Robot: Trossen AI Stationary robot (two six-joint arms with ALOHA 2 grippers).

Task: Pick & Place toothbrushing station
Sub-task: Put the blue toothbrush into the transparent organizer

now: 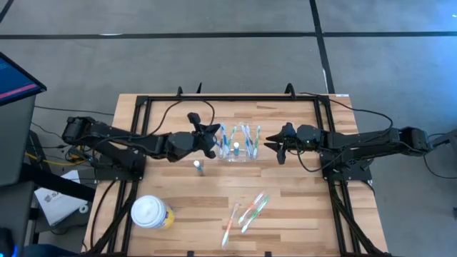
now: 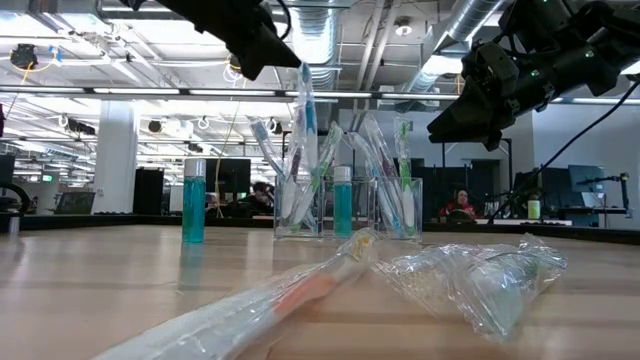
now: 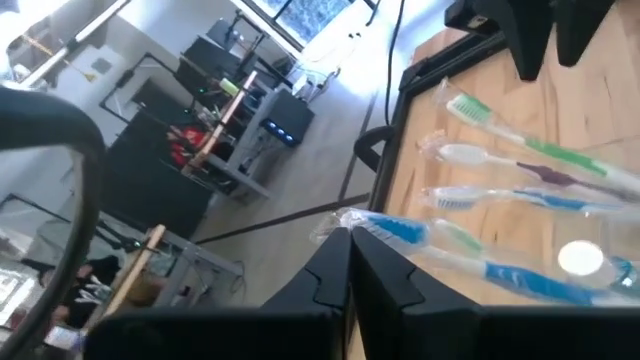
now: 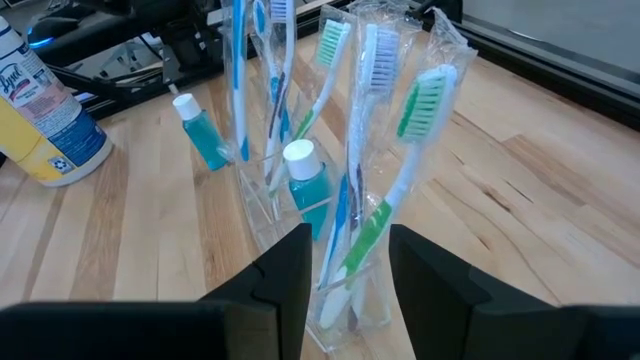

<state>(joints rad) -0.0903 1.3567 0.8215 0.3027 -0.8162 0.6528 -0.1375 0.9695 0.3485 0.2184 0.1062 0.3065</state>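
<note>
The toothbrushing station (image 1: 238,148) is a clear oblong holder standing at the table's middle, with several wrapped toothbrushes upright in it and a small teal bottle (image 4: 306,182). My left gripper (image 1: 213,140) is shut at the holder's left end, level with the brush tops. The top of a wrapped blue toothbrush (image 3: 398,232) lies right at its fingertips. My right gripper (image 1: 275,147) hangs open just right of the holder (image 4: 345,310), apart from it. It faces a wrapped green toothbrush (image 4: 420,110). My left gripper has its shut fingertips (image 3: 345,262) at the wrapper's top end (image 3: 338,226) of the blue toothbrush. That brush stands upright in the holder's left end, taller than the others (image 2: 305,110). Whether the fingers pinch the wrapper or only stand beside it, I cannot tell.
A second teal bottle (image 1: 198,166) stands on the table left of the holder. A white-lidded yellow canister (image 1: 151,213) sits near the front left. Several wrapped toothbrushes (image 1: 246,209) and a crumpled clear wrapper (image 2: 480,280) lie toward the front. A black frame (image 1: 232,98) borders the table.
</note>
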